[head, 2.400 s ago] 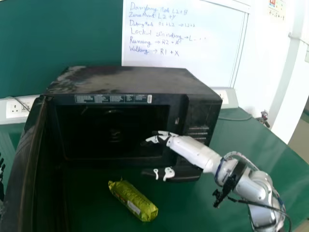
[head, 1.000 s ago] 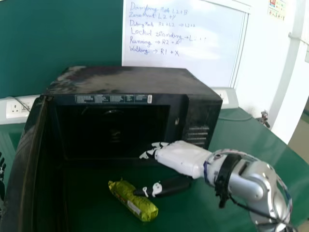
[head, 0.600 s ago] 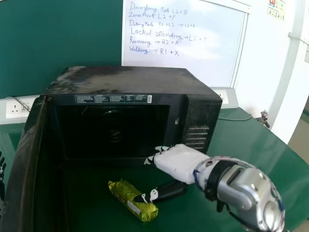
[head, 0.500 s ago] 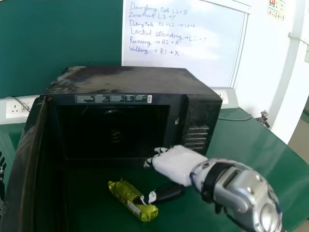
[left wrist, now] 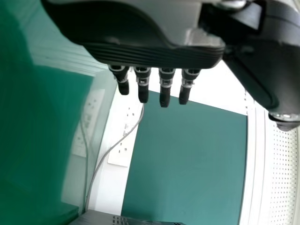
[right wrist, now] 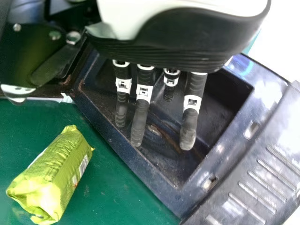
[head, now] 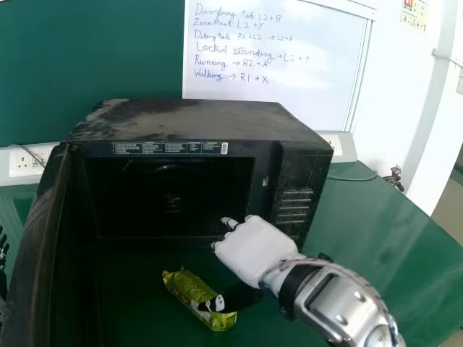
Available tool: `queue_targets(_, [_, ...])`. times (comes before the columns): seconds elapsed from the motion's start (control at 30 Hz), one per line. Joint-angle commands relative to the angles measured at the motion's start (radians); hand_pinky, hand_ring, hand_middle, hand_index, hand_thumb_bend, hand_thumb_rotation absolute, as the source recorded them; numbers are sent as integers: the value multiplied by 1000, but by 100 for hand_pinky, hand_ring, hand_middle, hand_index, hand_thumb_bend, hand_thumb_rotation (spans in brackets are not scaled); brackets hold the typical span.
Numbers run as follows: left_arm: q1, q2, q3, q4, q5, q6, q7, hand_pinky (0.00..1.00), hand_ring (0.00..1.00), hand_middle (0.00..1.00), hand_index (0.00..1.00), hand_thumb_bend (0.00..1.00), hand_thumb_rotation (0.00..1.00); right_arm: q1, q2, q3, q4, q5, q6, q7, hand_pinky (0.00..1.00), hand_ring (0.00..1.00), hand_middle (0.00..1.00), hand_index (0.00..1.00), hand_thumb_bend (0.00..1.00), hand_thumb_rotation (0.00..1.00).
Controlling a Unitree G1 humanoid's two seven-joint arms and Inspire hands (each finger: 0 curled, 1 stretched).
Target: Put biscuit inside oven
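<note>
Green biscuit (head: 184, 290) lies before the oven (head: 195, 121). The right hand (head: 253, 249) has dropped from the oven's mouth to the biscuit, fingers wide and empty, so grasping seems next; the left hand (left wrist: 140, 40) idles beside the oven.

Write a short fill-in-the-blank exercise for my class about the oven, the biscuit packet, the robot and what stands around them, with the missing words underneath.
1. The door of the oven is ____, not closed.
2. The biscuit packet lies on a table whose colour is ____.
3. Nearest the packet is the robot's ____ hand.
4. The handwriting behind the oven is on a board whose background colour is ____.

Missing words: open; green; right; white.
</note>
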Motion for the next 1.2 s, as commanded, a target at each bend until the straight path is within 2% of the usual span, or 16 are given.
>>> queue_targets(0.0, [-1,-6,-10,-20,12,6,6,84,89,91,97,100,75,22,23,-2,-9,-23,-12,-18,28,38,50,74,100,100])
queue_targets(0.13, [0,-11,-15,-33,14,9,13,83,89,91,96,100,75,63,47,-27,-12,-20,-29,-78,30,43,55,70,100,100])
queue_targets(0.33, [2,-13,-21,-37,18,2,11,84,89,91,96,99,75,65,72,-42,-19,11,-33,-47,31,41,51,70,100,100])
queue_targets(0.43, [3,-13,-23,-40,23,2,11,84,89,91,96,100,76,82,101,-45,-26,15,-17,-37,33,45,55,70,100,100])
queue_targets(0.53, [4,-15,-24,-45,28,3,15,84,89,91,96,100,76,92,135,-45,-29,23,14,-3,39,53,60,70,100,97])
queue_targets(0.7, [8,-18,-24,-56,28,5,18,83,89,92,96,99,76,98,151,-43,-30,18,15,7,36,48,57,70,100,96])
queue_targets(0.83, [12,-22,-24,-73,21,16,25,84,89,91,96,99,76,104,155,-44,-25,20,8,7,40,54,61,71,100,94])
queue_targets(0.9, [15,-24,-23,-82,23,22,31,84,89,91,96,100,75,105,160,-44,-16,20,14,15,45,59,64,70,100,91])
queue_targets(1.0, [21,-26,-24,-97,24,32,35,84,89,91,96,100,76,98,183,-38,8,24,49,59,49,63,68,73,100,86])
queue_targets(1.17, [25,-22,-24,-101,26,30,32,84,90,92,96,100,76,74,205,-20,41,4,65,96,43,60,68,75,100,84])
